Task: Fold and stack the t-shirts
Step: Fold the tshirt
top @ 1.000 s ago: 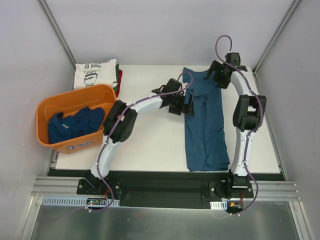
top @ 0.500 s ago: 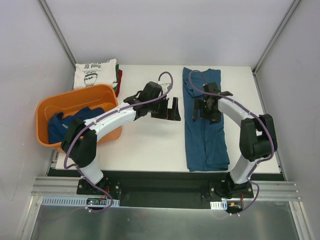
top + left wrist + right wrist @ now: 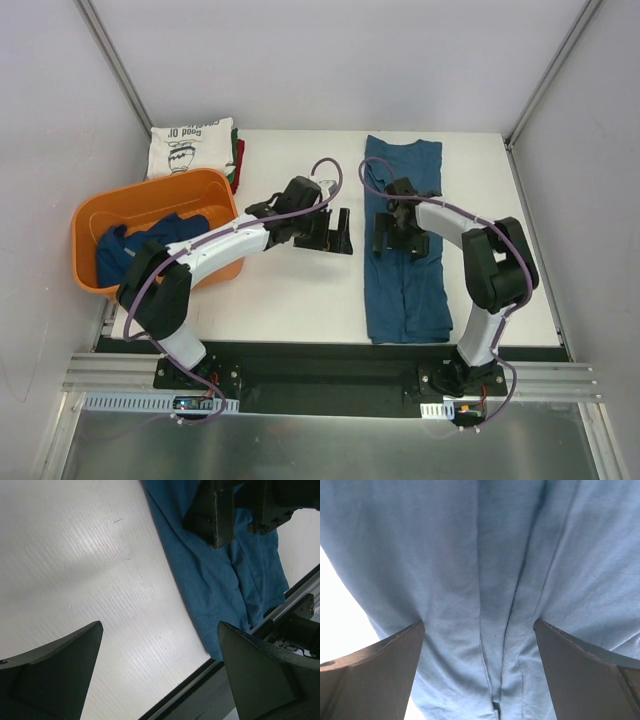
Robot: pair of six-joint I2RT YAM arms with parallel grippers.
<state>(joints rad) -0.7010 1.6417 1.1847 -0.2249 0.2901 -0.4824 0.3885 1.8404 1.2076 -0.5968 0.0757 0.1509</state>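
A dark blue t-shirt (image 3: 405,300) lies folded into a long strip on the right half of the table, running front to back. My right gripper (image 3: 393,238) is open and sits low over its middle; in the right wrist view the blue cloth (image 3: 485,570) fills the space between the spread fingers (image 3: 480,672). My left gripper (image 3: 342,232) is open and empty over bare table just left of the shirt, whose edge (image 3: 220,585) shows in the left wrist view (image 3: 160,675). A folded cream shirt (image 3: 190,145) tops a stack with green and red edges (image 3: 238,160) at the back left.
An orange tub (image 3: 120,215) at the left edge holds more crumpled dark blue shirts (image 3: 150,250). White table (image 3: 290,290) lies between the tub and the strip. The table's front edge and dark rail (image 3: 200,690) are close to the left gripper.
The right arm swung from the shirt's back end to its middle. The left gripper drew back left off the shirt. The strip has shifted slightly left.
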